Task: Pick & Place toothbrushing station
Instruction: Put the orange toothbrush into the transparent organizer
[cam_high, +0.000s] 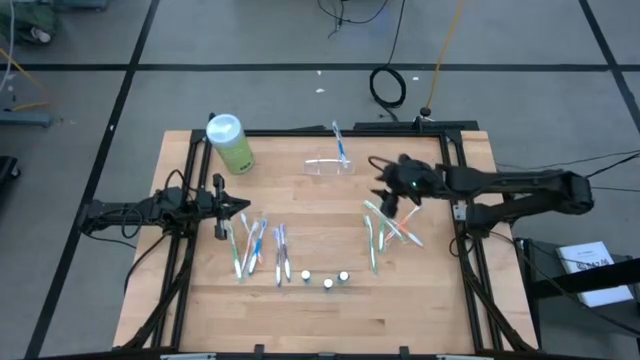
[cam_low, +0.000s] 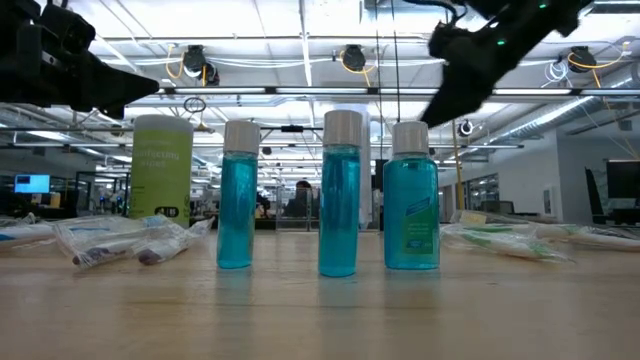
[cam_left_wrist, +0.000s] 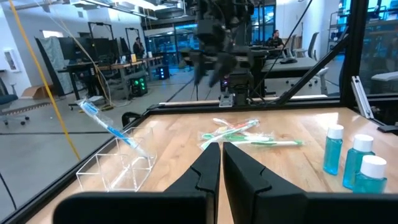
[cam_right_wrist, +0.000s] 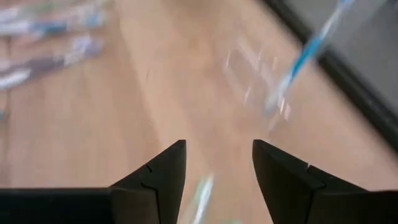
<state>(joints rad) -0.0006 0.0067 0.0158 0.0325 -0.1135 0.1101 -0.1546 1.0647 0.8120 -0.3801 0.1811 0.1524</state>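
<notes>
your right claw (cam_high: 383, 196) hangs above the table (cam_high: 420, 300) with its fingers apart and nothing between them; the toothbrushing station (cam_high: 331, 167), a clear plastic holder with one blue toothbrush (cam_high: 340, 144) leaning out of it, sits just ahead of that claw and a little toward the table's far edge. its long axis runs roughly along the claw's line of approach, so you would judge that the fingers need to straddle its short width. the loose pile of wrapped toothbrushes (cam_high: 388, 225) lies right under and behind the claw, on the near side. your left claw (cam_high: 219, 208), fingers together and empty, waits well apart on the other side, so the right arm is plainly the nearer one.
</notes>
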